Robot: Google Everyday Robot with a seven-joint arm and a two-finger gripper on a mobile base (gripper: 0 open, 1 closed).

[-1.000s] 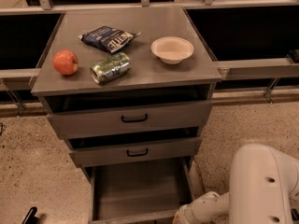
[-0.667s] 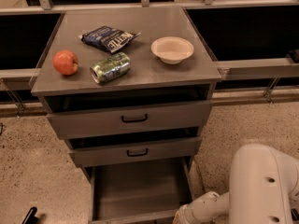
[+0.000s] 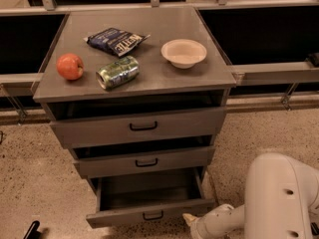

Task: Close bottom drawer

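The grey cabinet (image 3: 139, 78) has three drawers. The bottom drawer (image 3: 149, 214) is the lowest one. It stands partly pulled out, its deep plain tray (image 3: 149, 188) showing bare, with a small black loop handle (image 3: 153, 215) on its front. My white arm (image 3: 284, 198) comes in from the lower right. My gripper (image 3: 189, 219) is at the arm's end, low down by the right end of the bottom drawer's front.
The top drawer (image 3: 142, 127) and middle drawer (image 3: 145, 162) are slightly ajar. On the cabinet top lie an apple (image 3: 70, 66), a green can (image 3: 117, 72) on its side, a chip bag (image 3: 115, 40) and a bowl (image 3: 184, 53). A black object (image 3: 32, 229) is on the speckled floor at lower left.
The bottom drawer has slid inward: its front and handle, earlier below the picture's edge, now show. My arm's end has hardly moved.
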